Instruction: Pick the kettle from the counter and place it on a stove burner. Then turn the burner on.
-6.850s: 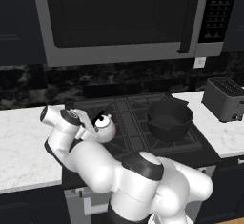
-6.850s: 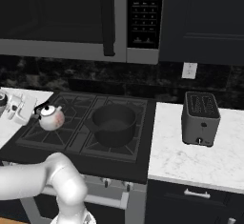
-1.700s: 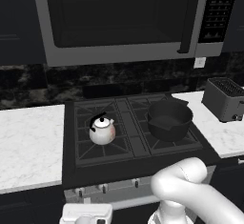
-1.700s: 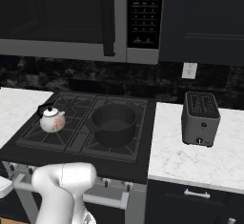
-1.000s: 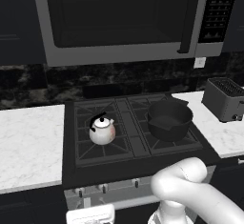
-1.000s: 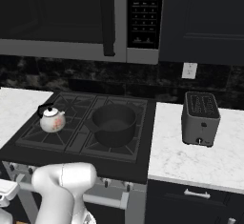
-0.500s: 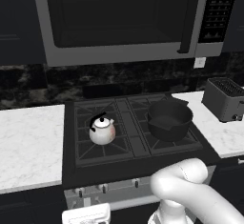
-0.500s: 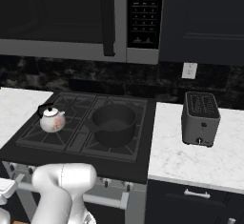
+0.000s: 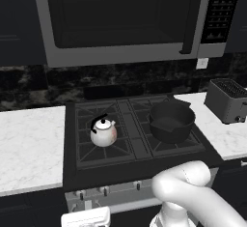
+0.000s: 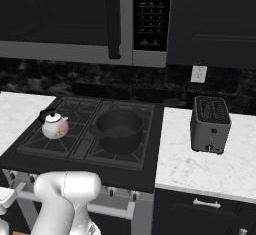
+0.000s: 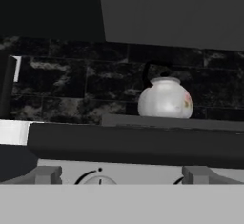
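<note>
The kettle [image 9: 103, 132] stands upright on the front left stove burner [image 9: 96, 151], free of any grip; it also shows from the other side [image 10: 54, 125]. In the hand view the kettle [image 11: 165, 99] rises above the cooktop's front edge, ahead and slightly right. My gripper [image 11: 122, 176] is open, its fingertips [image 11: 44, 174] set wide apart, low in front of the stove's control panel. Its white hand [image 9: 86, 217] hangs below the row of knobs [image 9: 103, 191]. A round knob [image 11: 97, 180] sits straight ahead between the fingertips. The marble counter [image 9: 29, 144] lies left of the stove.
A wide black pot [image 9: 170, 122] sits on the right burners. A toaster [image 9: 226, 99] stands on the right counter [image 10: 200, 164]. A microwave [image 9: 120, 18] hangs above the stove. My white arm [image 9: 193, 194] crosses the stove front at the lower right.
Several seconds ago the gripper was at the kettle over the left burner; it has let go and dropped to the stove front. Over the last second it has barely moved.
</note>
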### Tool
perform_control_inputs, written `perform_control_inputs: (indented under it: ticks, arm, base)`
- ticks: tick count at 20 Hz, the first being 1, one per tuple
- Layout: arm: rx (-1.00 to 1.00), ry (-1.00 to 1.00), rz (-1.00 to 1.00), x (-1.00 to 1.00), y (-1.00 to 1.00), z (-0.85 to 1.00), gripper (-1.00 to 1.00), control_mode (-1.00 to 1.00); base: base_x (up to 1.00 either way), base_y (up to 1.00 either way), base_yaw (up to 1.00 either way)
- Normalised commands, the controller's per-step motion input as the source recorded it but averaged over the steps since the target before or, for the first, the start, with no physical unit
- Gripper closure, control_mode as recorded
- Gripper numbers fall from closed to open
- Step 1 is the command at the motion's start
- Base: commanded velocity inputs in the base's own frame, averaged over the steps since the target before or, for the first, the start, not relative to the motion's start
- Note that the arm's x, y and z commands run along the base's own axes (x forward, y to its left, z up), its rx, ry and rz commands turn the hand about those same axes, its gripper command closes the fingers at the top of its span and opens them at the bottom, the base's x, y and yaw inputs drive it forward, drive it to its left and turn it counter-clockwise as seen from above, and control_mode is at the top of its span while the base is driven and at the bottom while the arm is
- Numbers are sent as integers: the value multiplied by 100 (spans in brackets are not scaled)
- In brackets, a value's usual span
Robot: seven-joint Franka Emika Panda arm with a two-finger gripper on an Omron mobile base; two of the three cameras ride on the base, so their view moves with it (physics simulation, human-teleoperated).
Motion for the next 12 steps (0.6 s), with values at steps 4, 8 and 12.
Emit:
perform_control_inputs:
  ticks: [4, 8, 12]
  arm:
    - [5, 0, 0, 17, 0, -6, -100, -100]
    - [5, 0, 0, 30, 0, -6, -100, -100]
    - [1, 0, 0, 34, 0, -16, -100, -100]
  base:
    - [0, 0, 0]
    - [0, 0, 0]
    - [0, 0, 0]
